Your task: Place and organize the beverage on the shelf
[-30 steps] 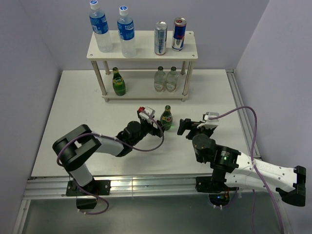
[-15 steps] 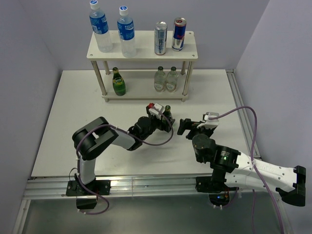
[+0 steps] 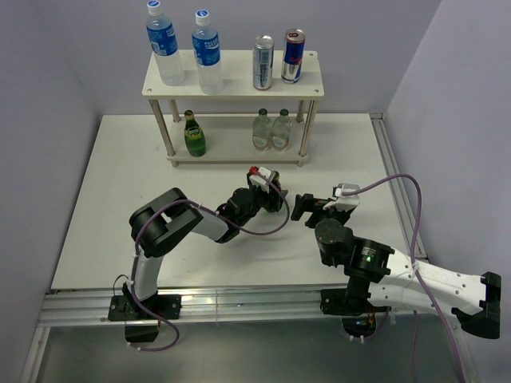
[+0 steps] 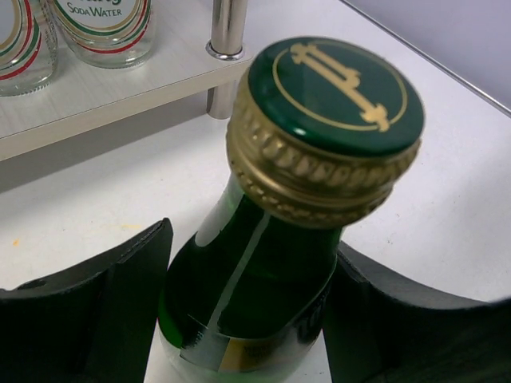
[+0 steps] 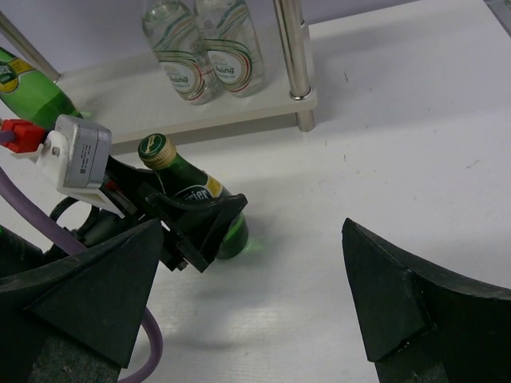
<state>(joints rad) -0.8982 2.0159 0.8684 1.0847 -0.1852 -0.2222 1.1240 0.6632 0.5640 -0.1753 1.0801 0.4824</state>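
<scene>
The green bottle [image 4: 239, 279] is clamped by its body between the fingers of the left pincer [image 3: 271, 194]. It is upright, just in front of the shelf [image 3: 235, 84] near the right front leg (whether its base touches the counter [image 3: 112, 199] cannot be told). The right pincer [image 5: 255, 295] is spread wide and holds nothing, just right of that bottle. On the top board are stood two blue-labelled bottles [image 3: 164, 49] and two cans [image 3: 263, 64]. Below them are a second green bottle [image 3: 194, 134] and two clear glass bottles [image 3: 262, 132].
</scene>
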